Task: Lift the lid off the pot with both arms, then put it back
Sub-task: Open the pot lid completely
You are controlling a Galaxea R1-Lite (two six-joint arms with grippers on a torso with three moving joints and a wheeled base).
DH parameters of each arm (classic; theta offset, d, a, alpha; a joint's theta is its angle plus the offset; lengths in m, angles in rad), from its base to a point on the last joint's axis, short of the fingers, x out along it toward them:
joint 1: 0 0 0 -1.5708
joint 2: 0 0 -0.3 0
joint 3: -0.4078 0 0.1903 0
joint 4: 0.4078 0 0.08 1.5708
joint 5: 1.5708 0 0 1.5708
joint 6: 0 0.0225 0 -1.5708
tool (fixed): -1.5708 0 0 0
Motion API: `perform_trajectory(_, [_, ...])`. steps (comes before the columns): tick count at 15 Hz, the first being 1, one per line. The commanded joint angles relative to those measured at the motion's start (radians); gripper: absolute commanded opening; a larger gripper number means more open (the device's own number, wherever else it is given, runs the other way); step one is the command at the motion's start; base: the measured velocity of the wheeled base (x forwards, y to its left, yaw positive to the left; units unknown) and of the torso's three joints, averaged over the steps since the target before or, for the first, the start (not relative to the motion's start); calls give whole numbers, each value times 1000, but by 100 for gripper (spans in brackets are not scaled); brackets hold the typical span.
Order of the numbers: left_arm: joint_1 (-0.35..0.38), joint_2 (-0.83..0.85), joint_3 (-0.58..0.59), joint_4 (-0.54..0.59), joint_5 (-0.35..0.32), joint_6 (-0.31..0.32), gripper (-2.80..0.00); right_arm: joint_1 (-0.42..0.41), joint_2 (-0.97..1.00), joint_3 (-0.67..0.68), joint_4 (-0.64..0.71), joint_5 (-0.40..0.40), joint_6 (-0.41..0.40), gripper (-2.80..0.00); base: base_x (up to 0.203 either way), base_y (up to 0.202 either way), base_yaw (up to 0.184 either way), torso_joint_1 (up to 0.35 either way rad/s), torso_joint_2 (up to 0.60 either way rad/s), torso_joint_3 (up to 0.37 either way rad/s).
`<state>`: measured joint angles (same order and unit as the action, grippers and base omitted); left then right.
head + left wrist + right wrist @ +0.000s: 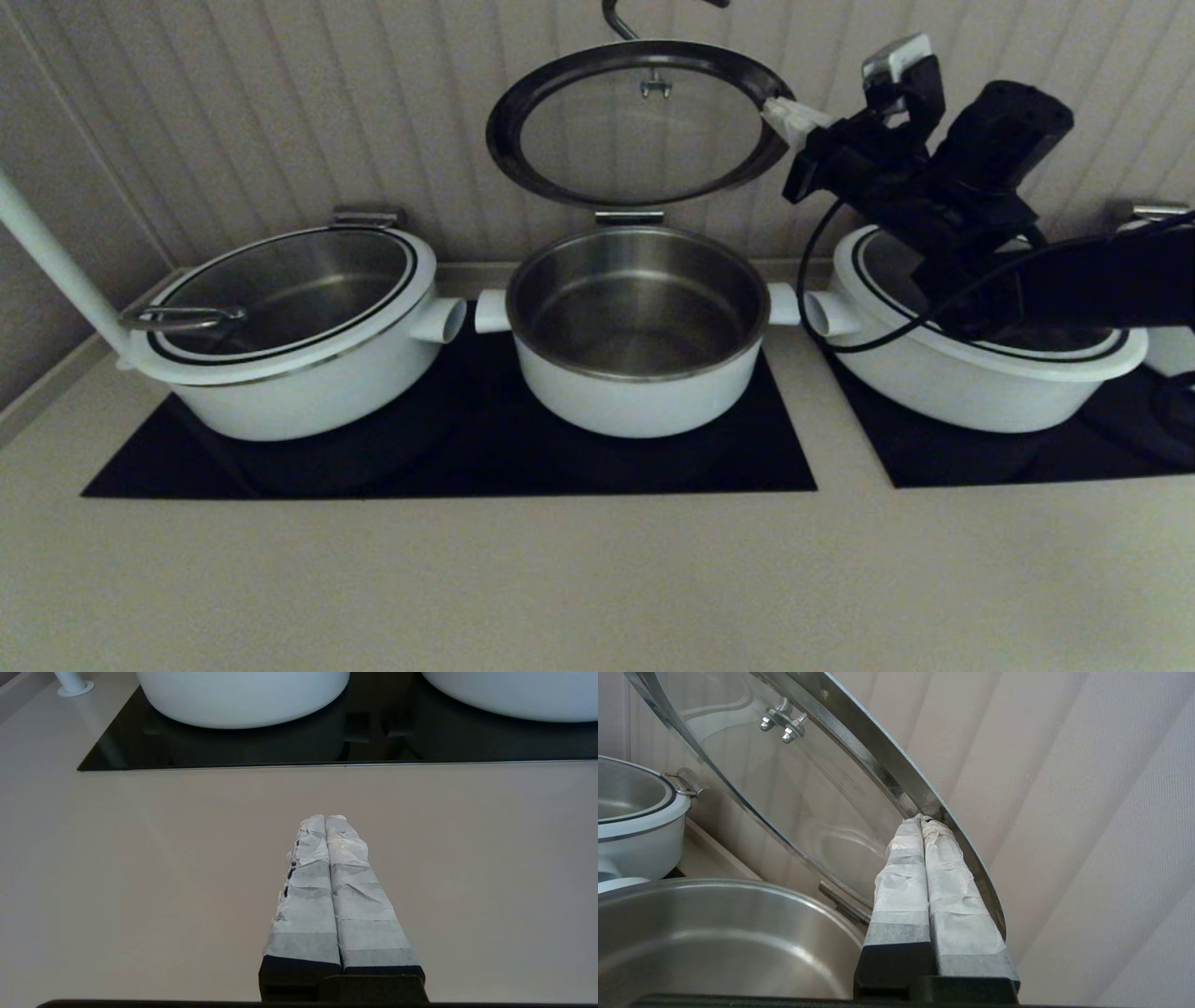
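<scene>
The pot (635,373) stands open in the middle of the black cooktop, its steel inside bare. The lid (635,131) is swung up on the hinge clip (628,217) and stands tilted before the back wall, dark underside rim towards me, its steel handle (616,19) behind its top. My right gripper (775,114) is shut, its wrapped tips touching the lid's right underside rim; the right wrist view shows the gripper (923,819), the lid (784,788) and the pot (714,933). My left gripper (325,817) is shut and empty above the counter in front of the cooktop, out of the head view.
A lidded white pot (280,317) stands to the left, another (980,373) to the right under my right arm. A white pole (47,252) slants at far left. The black cooktop (467,467) lies under the pots, with beige counter (597,579) in front.
</scene>
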<state>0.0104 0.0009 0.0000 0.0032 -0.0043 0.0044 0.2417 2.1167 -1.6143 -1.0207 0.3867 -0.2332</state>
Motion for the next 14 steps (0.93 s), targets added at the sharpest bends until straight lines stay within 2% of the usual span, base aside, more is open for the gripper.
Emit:
perform_trajectory(1, [0, -1, 0, 0, 0, 0, -280, -6, 26, -46, 12, 6, -2, -280, 0, 0, 0, 0, 0, 0])
perform_trajectory(4, [0, -1, 0, 0, 0, 0, -280, -13, 49, -117, 53, 8, -2, -280, 0, 0, 0, 0, 0, 0])
perform_trajectory(14, [0, 1, 0, 0, 0, 0, -280, -28, 63, -151, 70, 21, -2, -280, 0, 0, 0, 0, 0, 0])
